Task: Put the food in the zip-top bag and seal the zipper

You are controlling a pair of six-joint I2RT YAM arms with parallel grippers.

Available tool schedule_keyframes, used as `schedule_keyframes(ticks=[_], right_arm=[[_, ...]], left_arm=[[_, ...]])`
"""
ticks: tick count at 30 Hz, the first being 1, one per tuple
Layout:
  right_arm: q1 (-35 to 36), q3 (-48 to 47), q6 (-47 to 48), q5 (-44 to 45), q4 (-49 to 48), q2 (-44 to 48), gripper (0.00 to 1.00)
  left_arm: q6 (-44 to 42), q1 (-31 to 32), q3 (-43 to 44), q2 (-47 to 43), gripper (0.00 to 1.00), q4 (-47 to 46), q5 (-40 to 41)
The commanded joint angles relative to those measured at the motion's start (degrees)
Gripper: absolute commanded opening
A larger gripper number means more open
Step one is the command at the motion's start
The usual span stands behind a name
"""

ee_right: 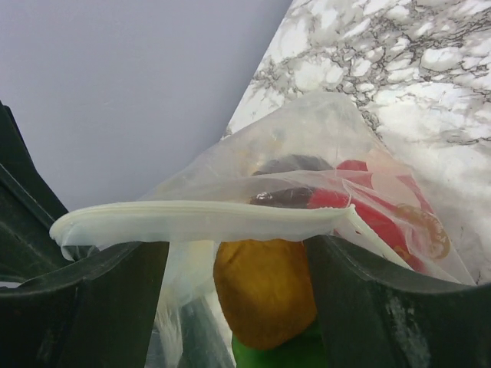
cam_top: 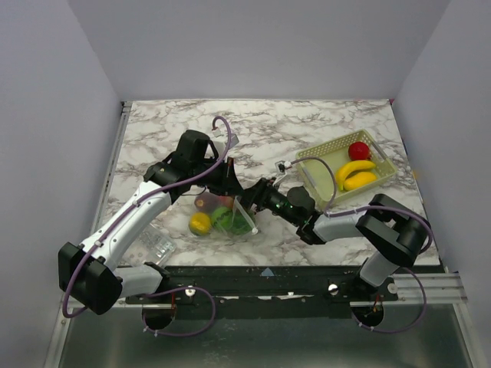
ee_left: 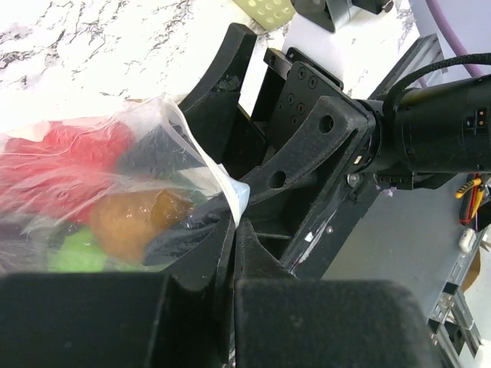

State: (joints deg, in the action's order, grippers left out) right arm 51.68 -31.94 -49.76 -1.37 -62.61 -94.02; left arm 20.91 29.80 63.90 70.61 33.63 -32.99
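Left jaws: clamping shut on a top corner of the zip-top bag [ee_left: 165, 126], pinching the film right at the mouth edge.
Right jaws: standing apart, both fingers reaching into the bag's open mouth, under the zipper [ee_right: 207, 218]. The pale strip is running across the gap and nothing is squeezing it.
Bag position: resting on the worktop [cam_top: 322, 123] at about 8 o'clock of its middle, between the two arms, with its top being held up off the surface.
Inside the bag: an orange piece [ee_right: 265, 295] is showing through the film, with green at its 6 o'clock and red at its 3 o'clock.
Outside the bag: a red fruit [cam_top: 358, 150], a banana and a yellow oval fruit are sitting in the green basket [cam_top: 382, 150], at 2 o'clock from the bag.
Progress: the loading is looking part done, with several pieces in and three perhaps still waiting. Spreading the bag's mouth open is looking like the step in hand.
Hard to make out: whether the strip is open along its whole length. Its far end is running out behind the right finger.
Also there: a small clear packet [cam_top: 157, 244] is lying at 8 o'clock of the bag.
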Motion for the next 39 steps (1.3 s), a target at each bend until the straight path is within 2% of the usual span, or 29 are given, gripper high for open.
schedule_keyframes(ticks=[1, 7, 17, 25, 30, 33, 36, 39], right_arm=[[0.5, 1.3, -1.7, -0.4, -1.0, 1.0, 0.75], [0.5, 3.0, 0.4, 3.5, 8.9, 8.1, 0.77], [0.5, 2.1, 9.2, 14.5, 38.2, 25.4, 0.74], [-0.1, 1.7, 22.0, 34.5, 54.4, 40.2, 0.75], [-8.4, -1.4, 24.1, 39.6, 59.1, 40.7, 0.77], [-16.9, -4.9, 21.7, 38.6, 61.3, 37.8, 0.8], [-24.8, -9.6, 19.4, 37.0, 63.9, 32.0, 0.81], [-31.1, -16.0, 19.9, 35.2, 66.5, 23.4, 0.88]], left_arm=[[-0.1, 0.1, -0.3, -0.7, 0.0, -1.1, -1.2], [-0.1, -0.1, -0.1, -0.5, 0.0, -0.9, -1.5], [-0.2, -0.2, -0.1, 0.1, 0.0, -0.8, -1.2], [-0.2, -0.3, 0.1, 0.6, 0.0, -0.4, -1.6], [-0.3, -0.3, 0.0, 0.0, 0.0, -0.6, -1.5], [-0.1, -0.3, 0.0, 0.1, 0.0, -0.6, -2.0], [0.0, -0.3, -0.2, -0.1, 0.0, -0.8, -2.1], [0.0, -0.3, -0.2, -0.3, 0.0, -0.9, -2.2]])
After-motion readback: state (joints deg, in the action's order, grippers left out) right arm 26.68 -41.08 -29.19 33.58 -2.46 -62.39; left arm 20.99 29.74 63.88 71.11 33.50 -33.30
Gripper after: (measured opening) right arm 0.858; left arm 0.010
